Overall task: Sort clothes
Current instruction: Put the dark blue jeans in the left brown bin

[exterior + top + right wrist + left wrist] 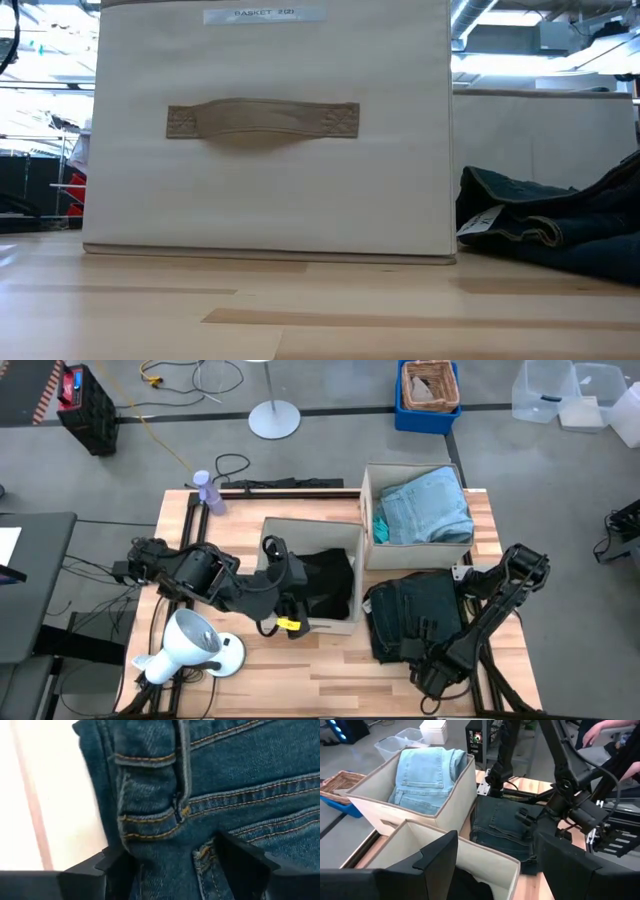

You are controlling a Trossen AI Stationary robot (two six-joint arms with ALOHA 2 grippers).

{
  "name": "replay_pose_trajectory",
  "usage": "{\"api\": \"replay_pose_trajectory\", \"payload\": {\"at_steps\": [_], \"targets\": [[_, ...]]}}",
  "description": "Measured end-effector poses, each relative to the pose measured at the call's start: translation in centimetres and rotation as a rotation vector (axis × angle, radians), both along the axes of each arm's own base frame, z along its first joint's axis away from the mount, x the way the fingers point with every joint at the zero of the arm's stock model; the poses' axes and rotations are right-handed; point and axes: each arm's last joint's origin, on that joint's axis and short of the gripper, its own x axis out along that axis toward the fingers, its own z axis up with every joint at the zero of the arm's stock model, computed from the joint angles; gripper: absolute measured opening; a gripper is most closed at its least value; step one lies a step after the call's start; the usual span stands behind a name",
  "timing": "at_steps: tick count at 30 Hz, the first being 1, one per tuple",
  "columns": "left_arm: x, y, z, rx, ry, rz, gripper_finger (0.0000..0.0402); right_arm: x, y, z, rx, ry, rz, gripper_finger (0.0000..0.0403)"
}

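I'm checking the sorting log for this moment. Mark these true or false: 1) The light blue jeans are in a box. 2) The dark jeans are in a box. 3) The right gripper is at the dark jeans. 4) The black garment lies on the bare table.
1) True: the light blue jeans fill the far beige box.
2) False: the dark charcoal jeans lie on the table, outside both boxes.
3) True: the right gripper is open, straddling their seam.
4) False: the black garment sits in the near box, under the open left gripper.
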Motion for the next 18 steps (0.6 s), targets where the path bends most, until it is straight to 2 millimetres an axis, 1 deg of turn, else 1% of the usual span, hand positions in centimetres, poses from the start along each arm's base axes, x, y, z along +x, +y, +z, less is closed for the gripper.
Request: {"api": "replay_pose_trajectory", "payload": {"at_steps": [3,9,11,14,18], "targets": [[0.0,0.0,0.0,0.0,-0.001,0.001,0.0256,0.3,-0.6,-0.4,-0.002,0.031,0.017,0.0281],[0.0,0.0,0.0,-0.005,-0.004,0.008,0.0256,1.5,-1.2,-0.6,0.029,0.04,0.054,0.028],[0.0,0.0,0.0,-0.006,-0.005,0.008,0.0256,1.8,-1.4,-0.6,0.038,0.04,0.046,0.0273],[0.0,0.0,0.0,-0.004,0.0,0.008,0.0256,2.3,-1.7,-0.7,0.048,0.033,0.027,0.0239],[-0.3,0.1,0.0,-0.002,0.014,0.01,0.0256,2.6,-1.9,-0.7,0.052,0.031,0.012,0.0159]]}}
